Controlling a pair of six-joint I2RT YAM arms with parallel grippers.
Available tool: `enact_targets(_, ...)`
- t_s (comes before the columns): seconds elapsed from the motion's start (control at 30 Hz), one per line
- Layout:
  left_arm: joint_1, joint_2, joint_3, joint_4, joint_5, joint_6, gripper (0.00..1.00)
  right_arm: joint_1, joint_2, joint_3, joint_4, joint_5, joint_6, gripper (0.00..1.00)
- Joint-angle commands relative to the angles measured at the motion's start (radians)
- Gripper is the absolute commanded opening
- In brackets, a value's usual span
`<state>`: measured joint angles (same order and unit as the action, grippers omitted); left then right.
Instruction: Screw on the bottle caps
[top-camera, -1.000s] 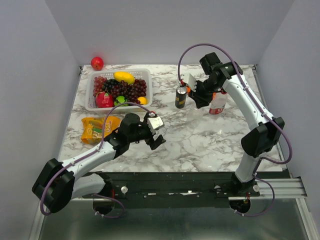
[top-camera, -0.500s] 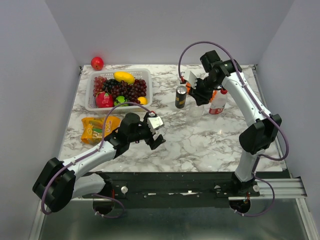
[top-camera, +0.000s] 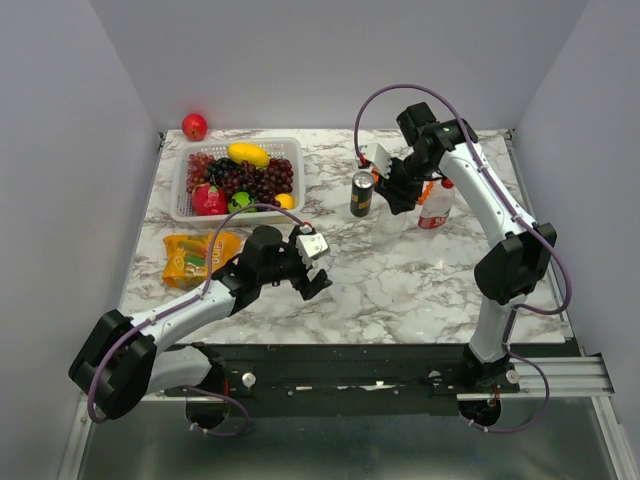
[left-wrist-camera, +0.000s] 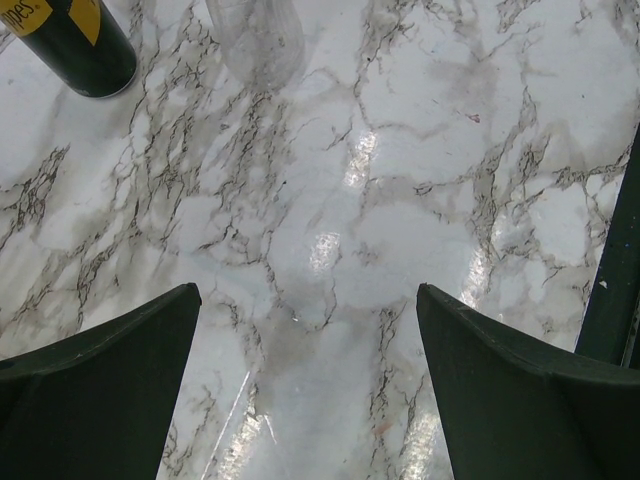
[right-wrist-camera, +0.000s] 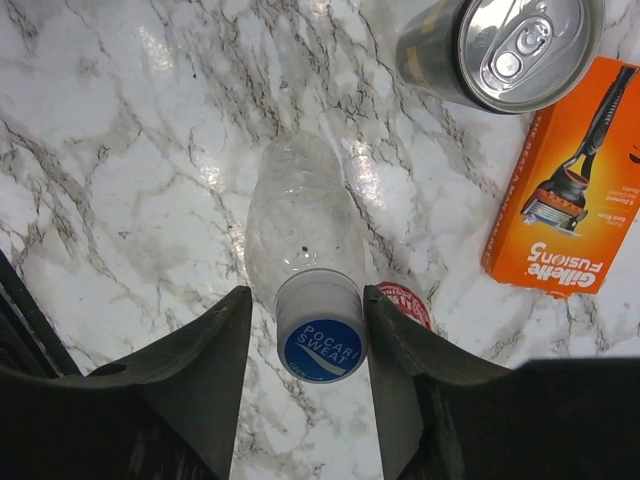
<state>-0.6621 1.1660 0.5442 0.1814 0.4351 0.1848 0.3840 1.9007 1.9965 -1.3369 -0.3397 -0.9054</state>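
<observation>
A plain clear bottle (right-wrist-camera: 300, 215) stands upright with a blue cap (right-wrist-camera: 320, 335) sitting on its neck. My right gripper (right-wrist-camera: 308, 292) hangs over it, open, one finger on each side of the cap. There is a visible gap on the left, and the right finger is almost touching. A red cap (right-wrist-camera: 405, 300) peeks out behind that right finger. From above, it tops the bottle with a red-and-white label (top-camera: 436, 207), which stands right of the right gripper (top-camera: 392, 192). My left gripper (left-wrist-camera: 308, 290) is wide open over bare marble, holding nothing, with the plain bottle's base (left-wrist-camera: 255, 40) far ahead.
A dark drink can (top-camera: 361, 194) stands just left of the bottles, with an orange razor box (right-wrist-camera: 560, 200) beside it. A white basket (top-camera: 178, 205) of fruit sits at the back left, a snack packet (top-camera: 195, 255) in front of it and a red apple (top-camera: 194, 126) behind it.
My right gripper's jaws have spread apart off the blue cap, and the right wrist has shifted slightly toward the can. The left arm has stayed put.
</observation>
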Motion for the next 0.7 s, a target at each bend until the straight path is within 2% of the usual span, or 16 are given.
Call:
enact_targets(0.0,0.004,0.014,0.026,0.036,0.036,-0.011,0.99,-0.005,0.02,0.041,-0.188,-0.03,0.013,0.58)
enact_targets(0.13,0.004,0.017,0.03,0.041,0.034,-0.01,0.99,-0.005,0.024,0.051,-0.188,-0.036,0.016,0.63)
enact_targets(0.17,0.004,0.021,0.031,0.041,0.036,-0.011,0.99,-0.005,0.027,0.061,-0.186,-0.039,0.014,0.74)
enact_targets(0.47,0.004,0.024,0.034,0.04,0.036,-0.01,0.99,-0.008,0.038,0.094,-0.173,-0.071,0.039,0.99)
enact_targets(0.6,0.007,0.006,0.081,0.026,-0.013,-0.056,0.99,-0.007,0.018,0.2,-0.162,-0.128,0.106,0.99)
enact_targets(0.67,0.021,-0.005,0.115,0.003,-0.057,-0.076,0.99,-0.007,-0.026,0.257,-0.118,-0.15,0.215,1.0)
